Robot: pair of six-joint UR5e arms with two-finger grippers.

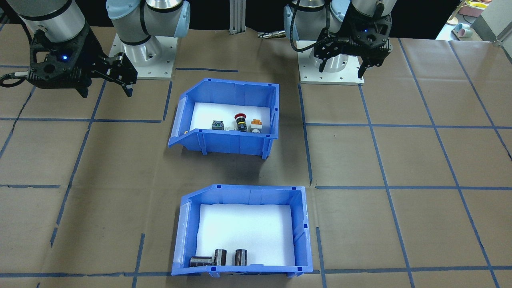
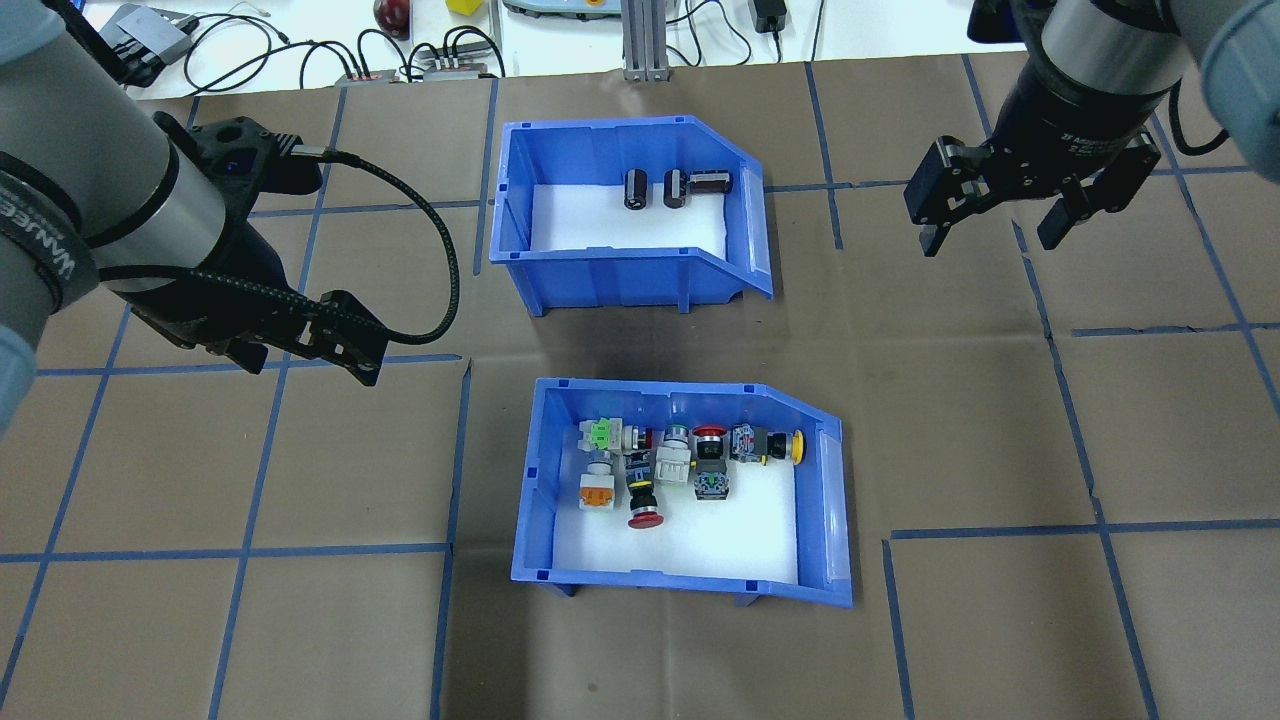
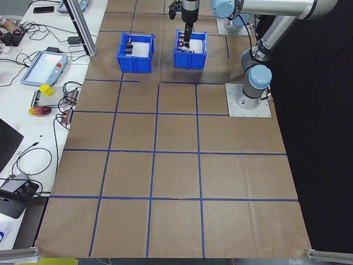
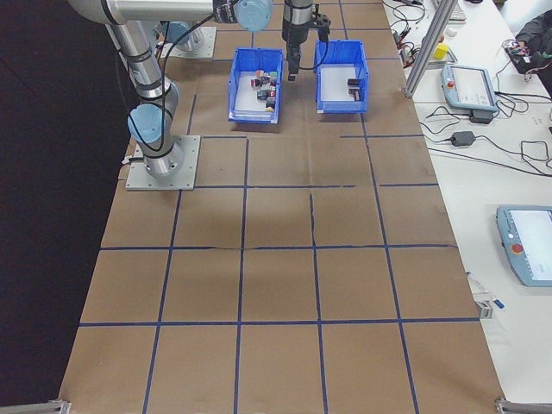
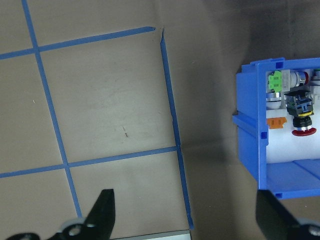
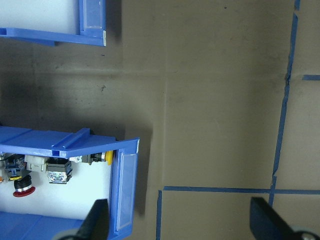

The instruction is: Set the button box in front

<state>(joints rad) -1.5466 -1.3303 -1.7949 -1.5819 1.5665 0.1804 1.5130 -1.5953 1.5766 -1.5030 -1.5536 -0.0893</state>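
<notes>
The button box [image 2: 650, 584] is a blue bin with a white floor, and it holds several push-button switches. It sits mid-table on the robot's side, also seen as the button box [image 1: 232, 142]. My left gripper [image 2: 355, 345] hovers open to its left, over bare paper, and appears as the left gripper [image 1: 342, 71]. Its wrist view catches the box corner [image 5: 250, 145] at the right edge. My right gripper [image 2: 990, 240] hangs open, up and to the right of the box, and appears as the right gripper [image 1: 130, 82]. Neither gripper holds anything.
A second blue bin [image 2: 620, 275] holding three black cylindrical parts [image 2: 676, 188] stands just beyond the button box, on the far side from the robot. Brown paper with blue tape lines covers the table. Cables and devices lie past the far edge.
</notes>
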